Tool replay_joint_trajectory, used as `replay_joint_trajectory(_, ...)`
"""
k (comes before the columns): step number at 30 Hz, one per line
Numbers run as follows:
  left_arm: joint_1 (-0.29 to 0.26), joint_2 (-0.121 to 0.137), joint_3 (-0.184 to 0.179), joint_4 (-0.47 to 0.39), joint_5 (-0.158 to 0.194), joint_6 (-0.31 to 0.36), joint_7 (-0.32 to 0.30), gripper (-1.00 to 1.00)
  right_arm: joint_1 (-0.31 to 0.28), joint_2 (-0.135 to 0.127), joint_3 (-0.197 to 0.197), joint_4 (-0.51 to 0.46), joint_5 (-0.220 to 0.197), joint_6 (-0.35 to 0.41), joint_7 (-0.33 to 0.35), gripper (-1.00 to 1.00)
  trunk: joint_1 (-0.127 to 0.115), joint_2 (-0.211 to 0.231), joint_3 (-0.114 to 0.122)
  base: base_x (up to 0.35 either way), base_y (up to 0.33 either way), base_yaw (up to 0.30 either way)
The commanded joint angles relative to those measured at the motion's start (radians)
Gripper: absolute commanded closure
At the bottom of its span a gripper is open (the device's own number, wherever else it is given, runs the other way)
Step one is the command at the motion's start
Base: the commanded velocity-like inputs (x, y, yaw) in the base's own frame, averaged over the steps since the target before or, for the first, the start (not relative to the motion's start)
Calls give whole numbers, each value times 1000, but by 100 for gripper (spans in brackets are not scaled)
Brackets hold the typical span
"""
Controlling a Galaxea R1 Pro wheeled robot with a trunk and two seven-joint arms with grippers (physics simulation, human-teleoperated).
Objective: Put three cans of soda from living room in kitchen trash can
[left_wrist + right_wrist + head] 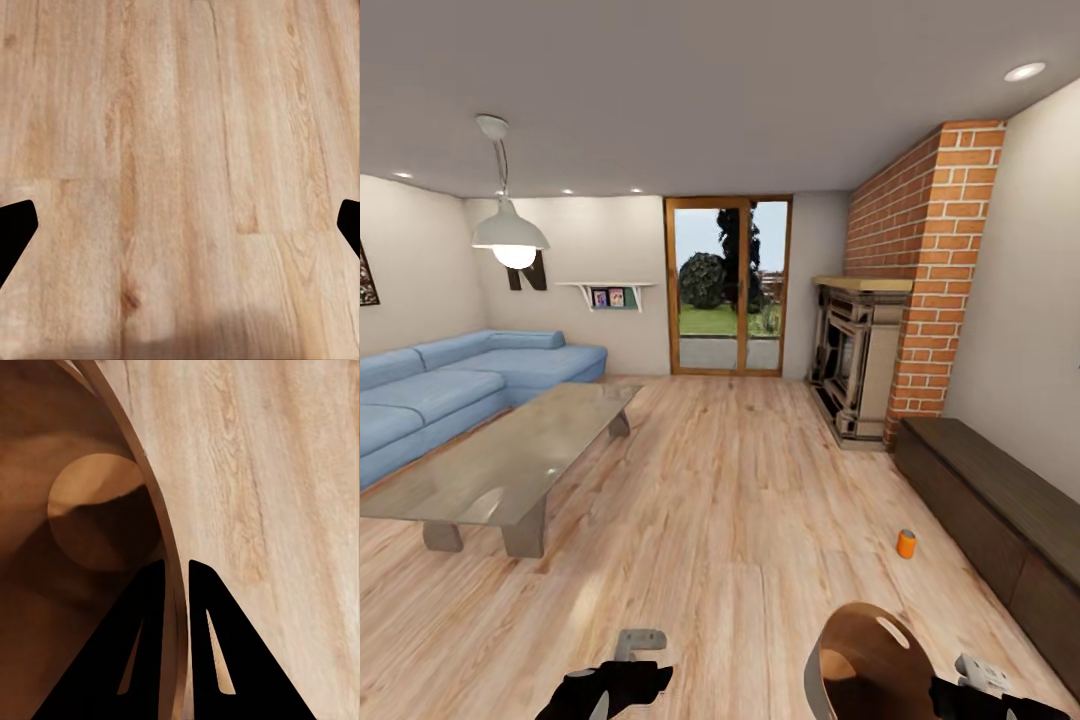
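One orange can of soda [906, 543] stands upright on the wood floor near the dark bench, ahead and to the right. The copper-brown tash can [865, 660] hangs at the lower right of the head view, and my right gripper [176, 574] is shut on its thin wall [161, 532], one finger inside and one outside. Its inside [67, 510] looks bare. My left gripper [180, 225] is open over bare floor, its two black fingertips [15, 229] far apart, holding nothing. The left arm [615, 685] shows low in the head view.
A long glass-topped coffee table [510, 455] stands to the left, with a blue corner sofa [440, 385] behind it. A brick fireplace [890, 330] and a low dark bench [1000, 505] line the right wall. A glass door [728, 285] is at the far end.
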State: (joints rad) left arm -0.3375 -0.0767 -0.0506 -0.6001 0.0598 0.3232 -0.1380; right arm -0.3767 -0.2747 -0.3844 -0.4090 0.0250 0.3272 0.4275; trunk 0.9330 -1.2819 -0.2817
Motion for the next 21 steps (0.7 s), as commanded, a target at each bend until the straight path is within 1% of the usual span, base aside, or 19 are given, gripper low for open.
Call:
replay_joint_trajectory(1, 0, 0, 0, 0, 0, 0, 0, -100, -1, 0, -4, -1, -16, 3, 7, 100, 0, 0, 0, 311, 187, 0)
replay_joint_trajectory(21, 0, 0, 0, -1, 0, -1, 0, -100, -1, 1, -5, -4, -16, 3, 8, 100, 0, 0, 0, 310, 188, 0)
